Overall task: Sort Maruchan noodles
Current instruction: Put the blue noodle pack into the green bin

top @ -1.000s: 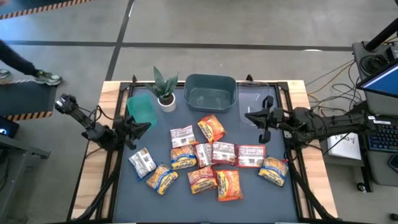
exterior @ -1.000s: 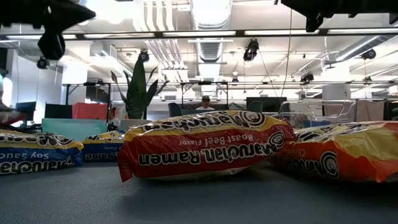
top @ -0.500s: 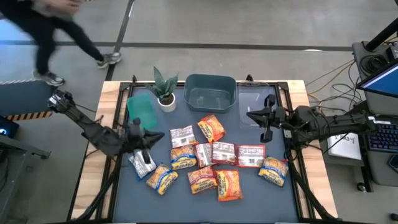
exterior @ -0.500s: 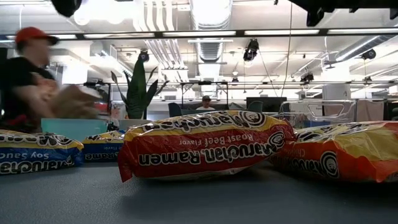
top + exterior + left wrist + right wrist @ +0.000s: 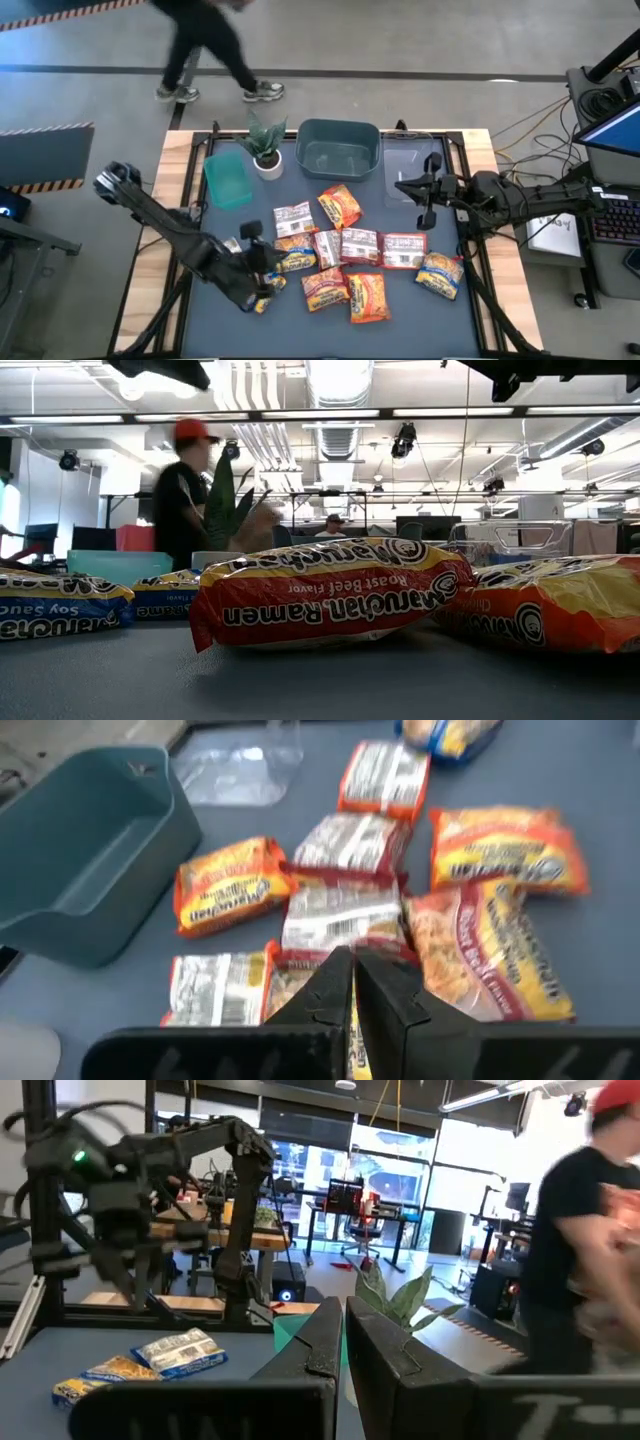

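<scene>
High view: the Maruchan noodles (image 5: 345,255) lie scattered in the frame's centre on the table (image 5: 420,310). The left end effector (image 5: 262,262), fingers closed and empty, hovers at the cluster's left edge; the right end effector (image 5: 424,200), also closed, waits at right.

Left wrist view: it should open over one packet first.

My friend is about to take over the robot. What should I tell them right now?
Left tool: shut, holds nothing, over the left side of the pile.
Right tool: shut, holds nothing, waits above the clear plastic tray.
Crinkly Maruchan noodle packets: all loose on the dark table.
Teal plastic bin: nothing in it.
Done: nothing sorted.
Left: sort every packet.
</scene>
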Available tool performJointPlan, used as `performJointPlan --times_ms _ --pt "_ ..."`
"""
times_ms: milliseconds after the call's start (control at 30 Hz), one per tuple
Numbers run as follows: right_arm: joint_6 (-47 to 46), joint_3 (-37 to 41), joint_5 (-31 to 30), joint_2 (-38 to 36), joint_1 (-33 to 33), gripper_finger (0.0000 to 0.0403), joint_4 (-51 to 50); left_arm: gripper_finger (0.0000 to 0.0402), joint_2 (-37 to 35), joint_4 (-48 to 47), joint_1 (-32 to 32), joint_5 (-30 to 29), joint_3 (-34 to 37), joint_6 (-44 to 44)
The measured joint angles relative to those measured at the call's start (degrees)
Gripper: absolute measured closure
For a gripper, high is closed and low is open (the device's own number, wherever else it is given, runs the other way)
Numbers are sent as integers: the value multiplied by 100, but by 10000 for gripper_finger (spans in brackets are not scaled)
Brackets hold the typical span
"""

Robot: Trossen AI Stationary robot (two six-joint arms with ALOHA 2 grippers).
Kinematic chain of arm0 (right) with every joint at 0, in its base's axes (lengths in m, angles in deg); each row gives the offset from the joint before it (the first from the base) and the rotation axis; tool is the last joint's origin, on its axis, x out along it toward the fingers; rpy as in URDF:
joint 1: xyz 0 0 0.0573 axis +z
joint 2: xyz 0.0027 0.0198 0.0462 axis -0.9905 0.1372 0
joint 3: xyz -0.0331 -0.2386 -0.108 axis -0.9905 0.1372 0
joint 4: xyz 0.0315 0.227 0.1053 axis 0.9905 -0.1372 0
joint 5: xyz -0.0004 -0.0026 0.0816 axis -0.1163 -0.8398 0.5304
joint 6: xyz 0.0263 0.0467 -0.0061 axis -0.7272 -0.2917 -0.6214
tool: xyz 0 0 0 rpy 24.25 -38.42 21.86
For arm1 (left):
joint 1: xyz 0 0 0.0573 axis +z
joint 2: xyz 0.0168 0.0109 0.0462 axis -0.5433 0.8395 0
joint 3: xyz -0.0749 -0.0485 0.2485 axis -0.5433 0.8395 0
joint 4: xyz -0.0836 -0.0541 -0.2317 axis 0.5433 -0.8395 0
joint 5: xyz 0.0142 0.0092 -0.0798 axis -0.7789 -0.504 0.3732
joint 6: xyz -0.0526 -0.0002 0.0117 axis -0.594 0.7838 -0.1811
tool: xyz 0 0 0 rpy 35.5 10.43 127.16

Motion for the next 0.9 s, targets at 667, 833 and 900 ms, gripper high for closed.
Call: performJointPlan --times_ms 667,833,900 --pt "460 -16 -14 5 0 394 262 223 1456 -285 433 1310 -273 -1003" --pt "609 -16 -48 7 -2 394 258 202 1523 -273 595 1336 -271 -493" --pt "653 -16 -50 7 -2 394 258 201 1534 -269 679 1396 -271 -299"
